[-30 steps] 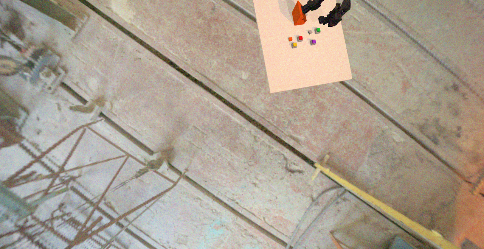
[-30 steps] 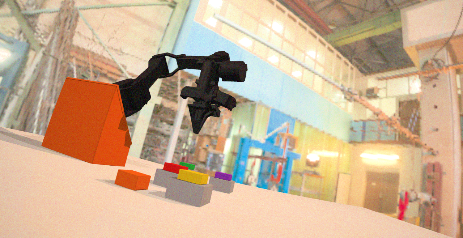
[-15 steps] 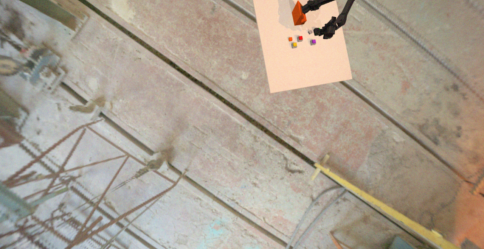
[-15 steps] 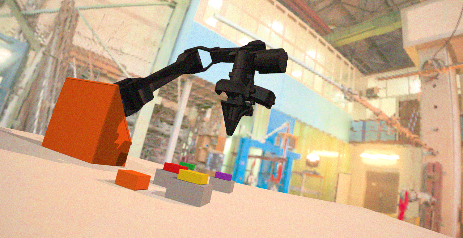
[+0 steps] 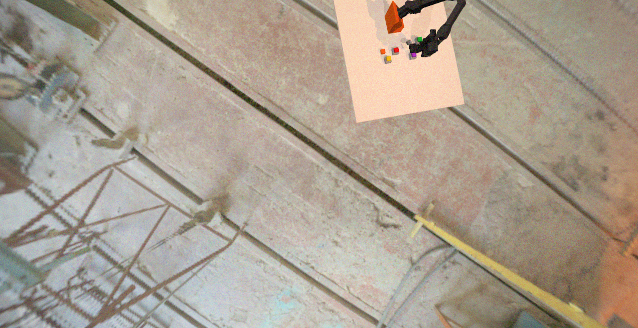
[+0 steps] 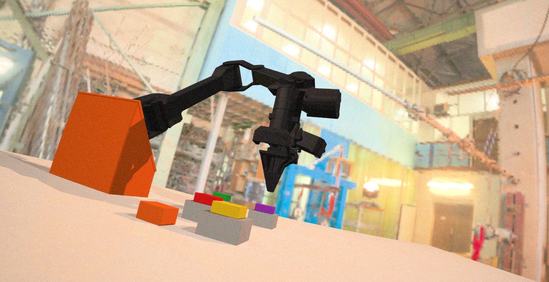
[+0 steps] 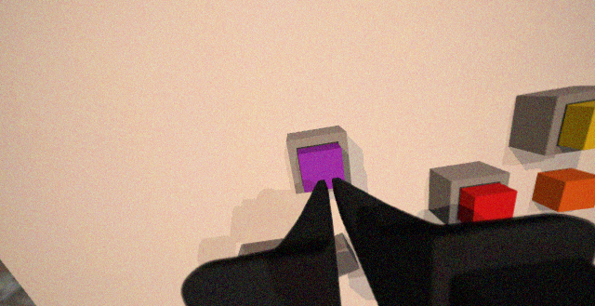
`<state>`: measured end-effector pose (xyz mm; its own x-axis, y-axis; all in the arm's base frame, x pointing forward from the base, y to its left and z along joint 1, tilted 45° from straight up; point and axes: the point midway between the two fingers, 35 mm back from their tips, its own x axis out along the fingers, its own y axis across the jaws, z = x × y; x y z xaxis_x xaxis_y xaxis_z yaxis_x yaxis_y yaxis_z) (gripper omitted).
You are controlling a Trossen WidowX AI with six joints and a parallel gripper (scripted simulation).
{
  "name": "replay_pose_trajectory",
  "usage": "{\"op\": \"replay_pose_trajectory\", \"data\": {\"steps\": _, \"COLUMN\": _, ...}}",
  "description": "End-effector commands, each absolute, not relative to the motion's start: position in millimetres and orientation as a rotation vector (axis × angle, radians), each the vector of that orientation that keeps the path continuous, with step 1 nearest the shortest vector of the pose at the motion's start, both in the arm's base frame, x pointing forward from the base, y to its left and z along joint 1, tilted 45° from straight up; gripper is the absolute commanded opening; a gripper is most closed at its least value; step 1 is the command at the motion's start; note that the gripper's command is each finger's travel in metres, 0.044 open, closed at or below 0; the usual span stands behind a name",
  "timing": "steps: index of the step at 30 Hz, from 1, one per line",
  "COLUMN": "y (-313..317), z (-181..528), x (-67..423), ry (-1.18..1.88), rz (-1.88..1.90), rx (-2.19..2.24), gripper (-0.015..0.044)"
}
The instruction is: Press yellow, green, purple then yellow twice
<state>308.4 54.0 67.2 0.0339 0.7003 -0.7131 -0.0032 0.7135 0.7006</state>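
Pincer (image 7: 327,184) closed, empty, poised above purple button (image 7: 322,166), near table's (image 5: 401,98) middle. Button looks rigid, spring-loaded cap in grey housing; no grasp needed, push squarely on its centre.

Industrial hall: a pale blue far wall (image 6: 245,55) under a band of bright windows (image 6: 330,32), with green roof beams (image 6: 433,34) at right. Below lies a worn, cracked concrete floor (image 5: 267,169) crossed by a yellow plank (image 5: 504,272).
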Motion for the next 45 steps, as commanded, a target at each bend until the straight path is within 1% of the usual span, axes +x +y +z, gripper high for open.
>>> {"op": "replay_pose_trajectory", "data": {"steps": 1, "y": 59.6, "z": 61.8, "x": 306.4, "ry": 1.459, "rz": 0.598, "rx": 0.621, "gripper": 0.0020}}
{"op": "replay_pose_trajectory", "data": {"steps": 18, "y": 78.6, "z": 43.3, "x": 306.7, "ry": 1.458, "rz": 0.599, "rx": 0.622, "gripper": 0.0020}}
{"op": "replay_pose_trajectory", "data": {"steps": 37, "y": 78.8, "z": 43.2, "x": 306.7, "ry": 1.458, "rz": 0.599, "rx": 0.622, "gripper": 0.0020}}
{"op": "replay_pose_trajectory", "data": {"steps": 41, "y": 56.3, "z": 65.3, "x": 306.3, "ry": 1.458, "rz": 0.598, "rx": 0.620, "gripper": 0.0020}}
{"op": "replay_pose_trajectory", "data": {"steps": 45, "y": 52.7, "z": 68.8, "x": 306.1, "ry": 1.459, "rz": 0.598, "rx": 0.621, "gripper": 0.0020}}
